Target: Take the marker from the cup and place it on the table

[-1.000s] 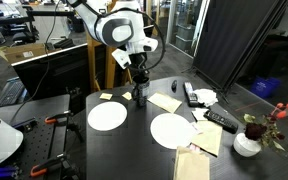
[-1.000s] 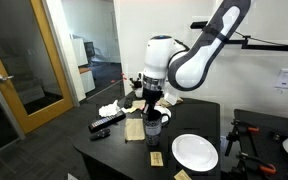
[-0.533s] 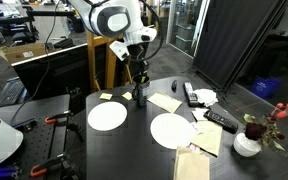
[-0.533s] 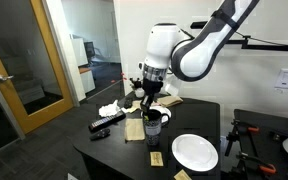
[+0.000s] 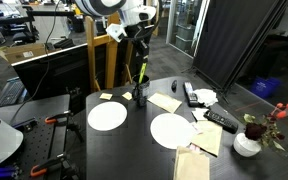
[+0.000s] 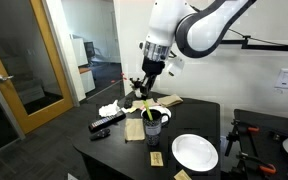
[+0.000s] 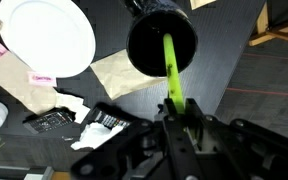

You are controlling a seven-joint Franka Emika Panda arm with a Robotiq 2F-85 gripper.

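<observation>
My gripper [image 7: 181, 108] is shut on the upper end of the yellow-green marker [image 7: 171, 72]. The marker hangs down from the jaws and its lower end is still inside the mouth of the dark cup [image 7: 161, 44]. In both exterior views the gripper [image 5: 139, 60] [image 6: 151, 80] is raised well above the cup [image 5: 139, 96] [image 6: 153, 123], with the marker [image 5: 138, 76] [image 6: 148, 101] between them. The cup stands upright on the dark table [image 5: 134, 140] [image 6: 124, 155].
Two white plates [image 5: 108, 116] [image 5: 171, 130] lie near the cup, one of them in the wrist view [image 7: 44, 35]. Paper napkins [image 5: 165, 102], black remotes [image 5: 221, 121] [image 6: 106, 122] and a white vase with flowers [image 5: 248, 143] are on the table.
The gripper has risen straight up with the marker held in it, drawing the marker most of the way out of the cup. The cup has stayed in place.
</observation>
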